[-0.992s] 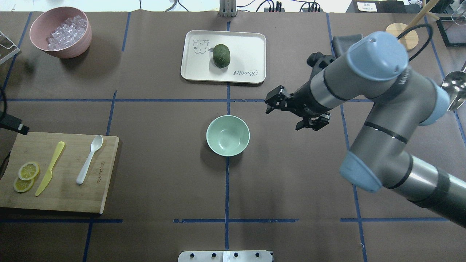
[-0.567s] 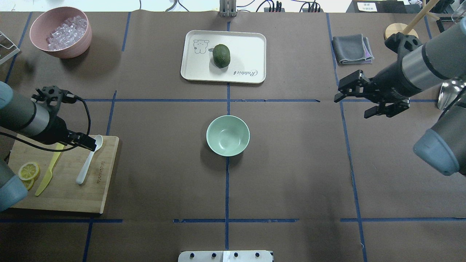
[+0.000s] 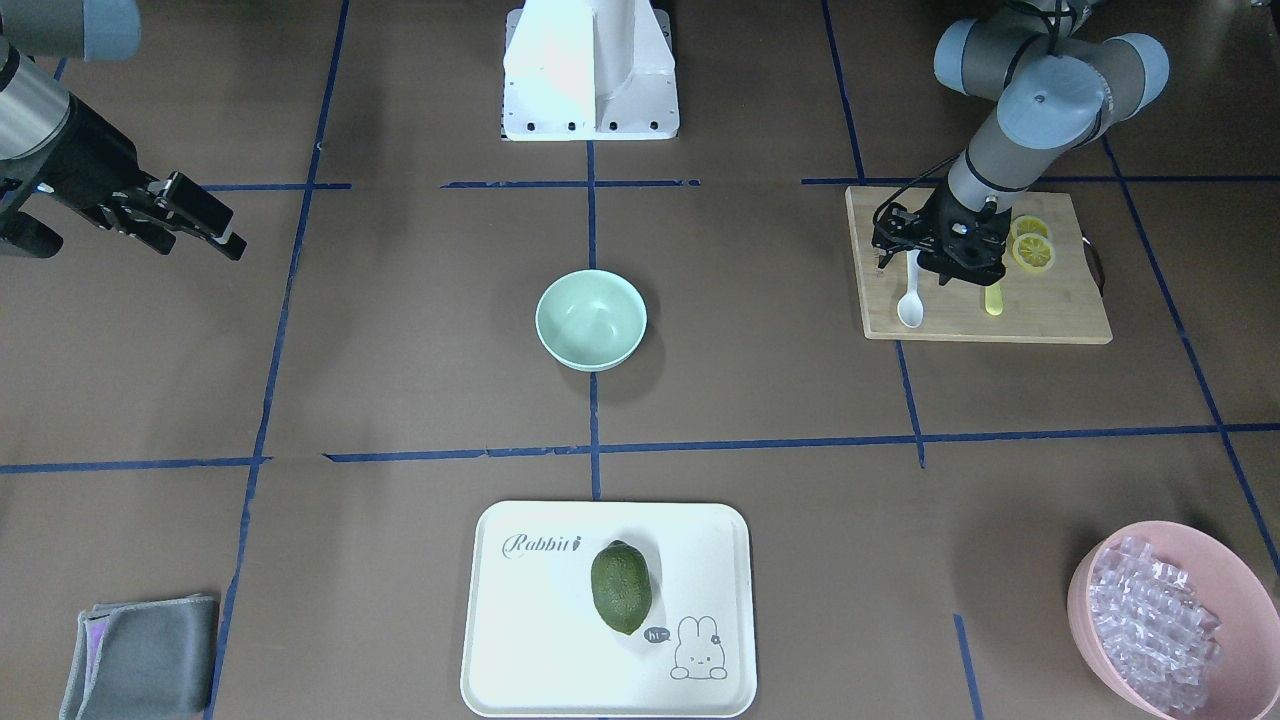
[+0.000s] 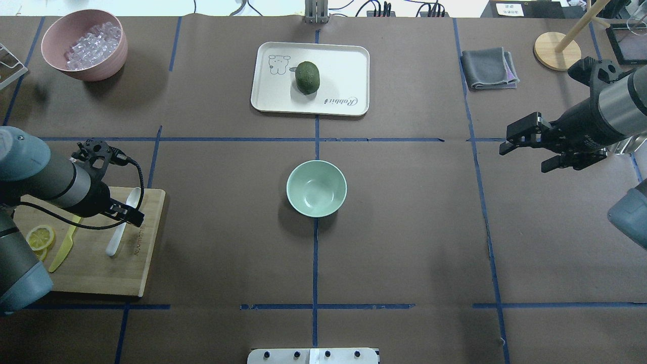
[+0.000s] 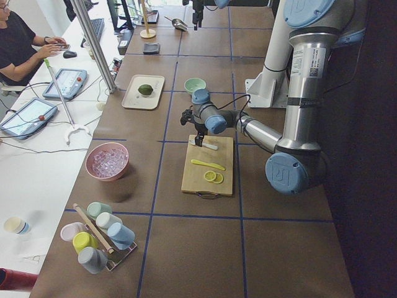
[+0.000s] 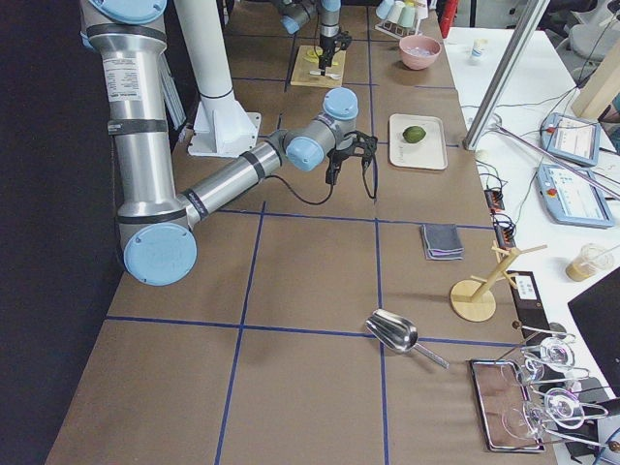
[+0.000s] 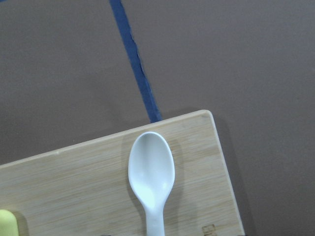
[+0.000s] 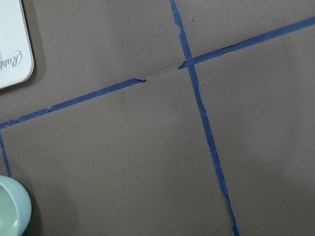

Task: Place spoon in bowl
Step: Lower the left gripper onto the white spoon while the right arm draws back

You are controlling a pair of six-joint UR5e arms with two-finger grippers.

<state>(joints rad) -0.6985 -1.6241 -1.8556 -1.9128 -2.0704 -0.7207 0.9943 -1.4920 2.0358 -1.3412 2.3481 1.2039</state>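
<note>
The small white plastic spoon (image 4: 114, 241) lies flat on the pale wooden cutting board (image 4: 101, 275) at the table's left, close to the board's right edge, with its scoop pointing to the far side and its hollow up. The left gripper (image 4: 129, 215) hangs just over the middle of the handle. From overhead its dark body covers that stretch, so only the scoop's tip and the handle's end show. The front-facing view shows the whole scoop sticking out past the gripper. There the jaws look spread and clamped on nothing, though whether a finger touches the handle cannot be told. The left wrist camera alone gives the oval scoop up close, beside the board's rounded corner. The handle is cut off by the lower edge and no fingertips are in frame.

The small round mint-green bowl (image 4: 316, 189) stands empty at the table's centre, well apart from the spoon and to its right. The right wrist view catches only a sliver of its rim in the lower left corner.

Left of the spoon on the board lie a yellow plastic knife (image 4: 63, 250) and lemon slices (image 4: 40, 236). Both are partly hidden by the left arm from overhead, and only the slices are clearer from the front. The right gripper (image 4: 525, 156) hovers over bare table at the right, jaws wide, holding nothing. Beyond the bowl sits a white rectangular tray (image 4: 343, 60) with a dark green fruit (image 4: 307, 77), and a large pink bowl (image 4: 55, 30) of clear pieces stands in the far left corner
</note>
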